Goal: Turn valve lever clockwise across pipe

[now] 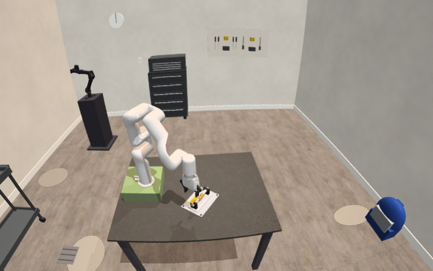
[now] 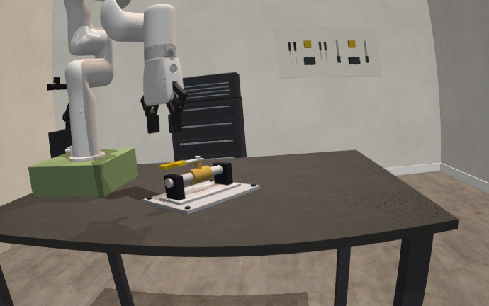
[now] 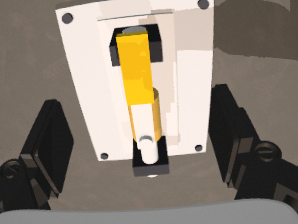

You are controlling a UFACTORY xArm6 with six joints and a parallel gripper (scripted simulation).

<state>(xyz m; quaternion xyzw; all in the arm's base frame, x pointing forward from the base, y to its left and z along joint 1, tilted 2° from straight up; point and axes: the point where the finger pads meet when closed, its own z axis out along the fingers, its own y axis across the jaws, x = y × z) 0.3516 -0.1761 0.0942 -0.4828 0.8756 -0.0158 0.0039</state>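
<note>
The valve point(image 2: 200, 173) sits on a white base plate point(image 2: 202, 194) on the dark table, with a white pipe held between two black blocks and a brass body in the middle. Its lever point(image 2: 173, 165) is a flat strip with a yellow grip, and it lies along the pipe, pointing toward the table's front left. In the wrist view the lever point(image 3: 136, 70) runs lengthwise over the pipe point(image 3: 147, 136). My gripper point(image 2: 164, 124) hangs well above the lever's yellow end, pointing down. Its fingers stand wide apart with nothing between them, as the wrist view point(image 3: 136, 99) shows. It also shows in the top view point(image 1: 191, 189).
The arm stands on a green block point(image 2: 84, 176) at the table's left side, close to the valve plate. A black drawer cabinet point(image 2: 210, 115) stands behind the table. The table's front edge point(image 2: 230, 248) curves below the plate.
</note>
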